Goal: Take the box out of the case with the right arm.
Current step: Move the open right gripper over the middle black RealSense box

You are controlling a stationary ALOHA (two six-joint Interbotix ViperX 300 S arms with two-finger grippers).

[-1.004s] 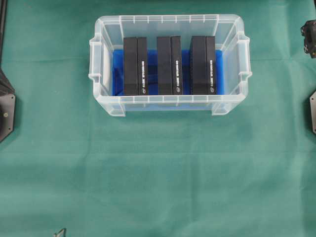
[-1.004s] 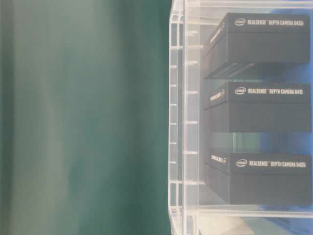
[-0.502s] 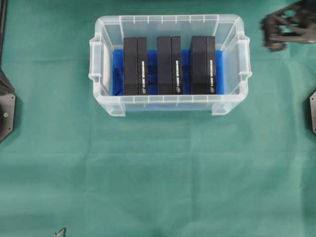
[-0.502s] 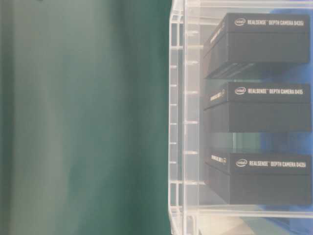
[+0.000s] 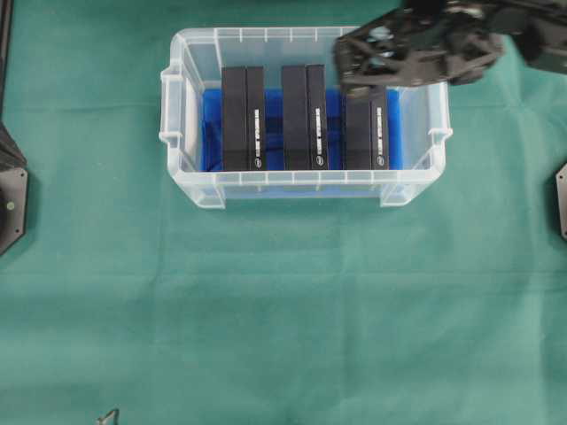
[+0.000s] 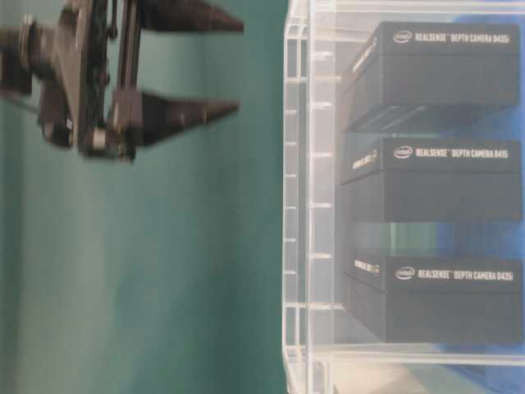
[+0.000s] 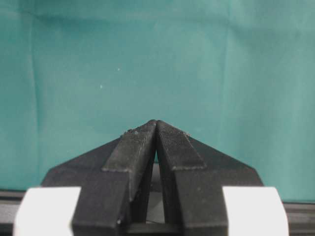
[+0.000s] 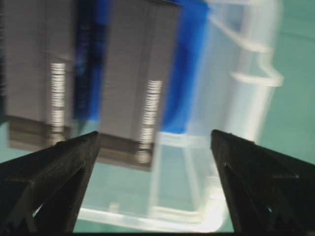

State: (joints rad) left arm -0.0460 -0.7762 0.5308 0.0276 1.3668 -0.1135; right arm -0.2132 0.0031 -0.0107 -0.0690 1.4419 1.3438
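Observation:
The clear case (image 5: 177, 159) with a blue bottom stands at the back middle of the green cloth. It holds three black boxes on edge: left (image 5: 243, 118), middle (image 5: 304, 117) and right (image 5: 366, 133). My right gripper (image 5: 342, 64) hovers open above the far end of the right box, with nothing between its fingers. The table-level view shows that gripper (image 6: 239, 67) well clear of the case wall (image 6: 299, 205). In the blurred right wrist view, the right gripper (image 8: 153, 135) frames a box (image 8: 138, 73) and the case rim (image 8: 256, 73). My left gripper (image 7: 156, 123) is shut and empty over bare cloth.
Black arm mounts sit at the left edge (image 5: 9, 195) and the right edge (image 5: 561, 199) of the overhead view. A small metal piece (image 5: 108, 416) pokes in at the bottom edge. Green cloth covers the whole table.
My right gripper has swung in from the far right edge to above the right end of the case, staying open. The boxes and the case have not moved.

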